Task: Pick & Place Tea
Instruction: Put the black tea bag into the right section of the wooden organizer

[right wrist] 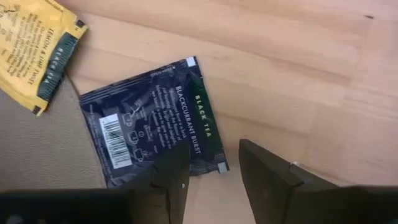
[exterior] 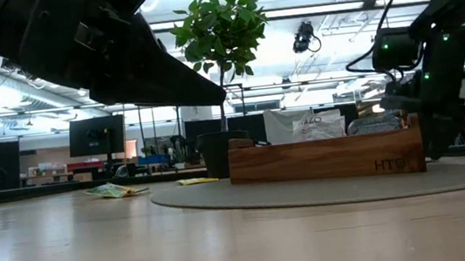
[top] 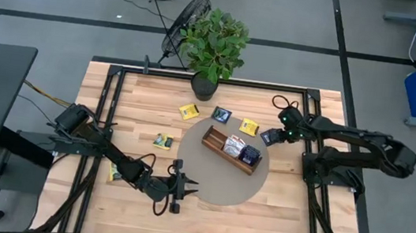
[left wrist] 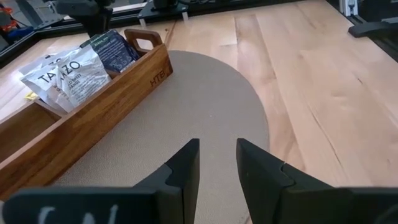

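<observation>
- Left arm (top: 108,152) — dark, matte, jointed links with black cabling trailing from its base.
- Right arm (top: 348,142) — same dark build; small green lights glow at the wrist, and a black cable loops above it.
- Left gripper (left wrist: 217,165) — two black, wedge-shaped fingers with flat inner faces.
- Right gripper (right wrist: 211,168) — identical black fingers.

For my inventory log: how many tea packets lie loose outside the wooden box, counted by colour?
Yellow packets: 3 (one partly hidden)
Dark blue packets: 2
Green packet: 1
Total: 6
</observation>
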Robot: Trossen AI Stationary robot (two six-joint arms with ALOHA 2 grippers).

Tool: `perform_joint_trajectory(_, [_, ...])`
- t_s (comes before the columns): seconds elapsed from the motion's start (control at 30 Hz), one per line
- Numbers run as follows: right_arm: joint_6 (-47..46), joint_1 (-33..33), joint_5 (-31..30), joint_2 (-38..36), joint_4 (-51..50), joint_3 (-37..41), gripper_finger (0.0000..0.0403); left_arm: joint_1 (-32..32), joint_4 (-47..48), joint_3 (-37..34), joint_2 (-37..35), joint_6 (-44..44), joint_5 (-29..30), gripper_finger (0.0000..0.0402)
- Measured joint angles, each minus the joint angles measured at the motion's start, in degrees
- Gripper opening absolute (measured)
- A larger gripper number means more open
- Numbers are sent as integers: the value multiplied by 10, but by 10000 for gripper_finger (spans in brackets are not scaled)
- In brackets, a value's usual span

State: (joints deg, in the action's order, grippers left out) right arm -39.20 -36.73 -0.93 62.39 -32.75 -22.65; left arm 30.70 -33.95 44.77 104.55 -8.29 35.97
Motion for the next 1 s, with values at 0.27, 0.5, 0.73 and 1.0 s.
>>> perform_joint_trajectory(0.27, [-1, 0, -4, 39, 15, -2, 146, 0, 0, 0, 0, 0, 0, 110])
perform_joint_trajectory(0.5, [7, 1, -17, 52, 6, -3, 113, 0, 0, 0, 0, 0, 0, 110])
perform_joint_trajectory(0.73, [18, 6, -36, 52, 6, -1, 11, 0, 1, 0, 0, 0, 0, 110])
perform_joint_trajectory(1.0, [22, 11, -53, 42, 17, 0, 4, 0, 1, 0, 0, 0, 0, 110])
